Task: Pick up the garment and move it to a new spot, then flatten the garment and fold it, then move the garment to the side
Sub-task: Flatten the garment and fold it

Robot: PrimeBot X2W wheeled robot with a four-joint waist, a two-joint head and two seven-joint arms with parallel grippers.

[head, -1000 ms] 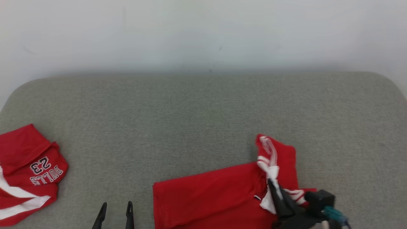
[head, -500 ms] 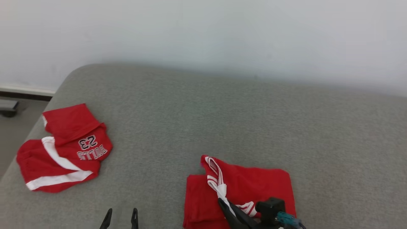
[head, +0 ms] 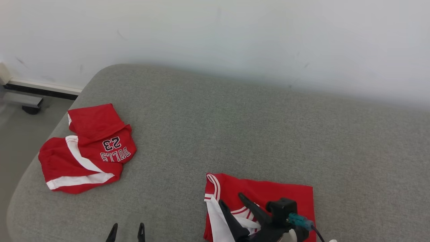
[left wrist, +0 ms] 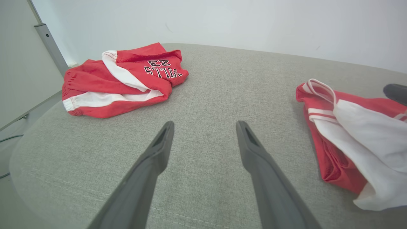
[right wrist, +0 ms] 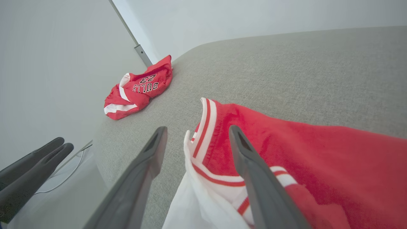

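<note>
The garment [head: 282, 192], a red jersey with white and red striped trim, lies folded on the grey cushion [head: 215, 127] near the front, right of centre. Its white inner side is turned up at the near left corner. My right gripper [head: 231, 199] hovers open over that corner, fingers spread above the trim and gripping nothing. The right wrist view shows the garment [right wrist: 302, 152] under the open right gripper [right wrist: 197, 129]. My left gripper [head: 128, 226] stands open over bare cushion to the left of the garment [left wrist: 321, 152], and the left wrist view shows this left gripper [left wrist: 205, 124] with its jaws wide.
A second red garment, shorts [head: 87, 151] printed "BULLS 23", lies crumpled near the cushion's left edge, and the shorts [left wrist: 127, 76] are far left ahead of my left gripper. A white wall stands behind. Floor and a wheeled base [head: 30, 109] lie beyond the left edge.
My right gripper has opened and let go of the garment's striped trim, which has dropped onto the folded cloth. The head camera has swung, shifting the whole picture.
</note>
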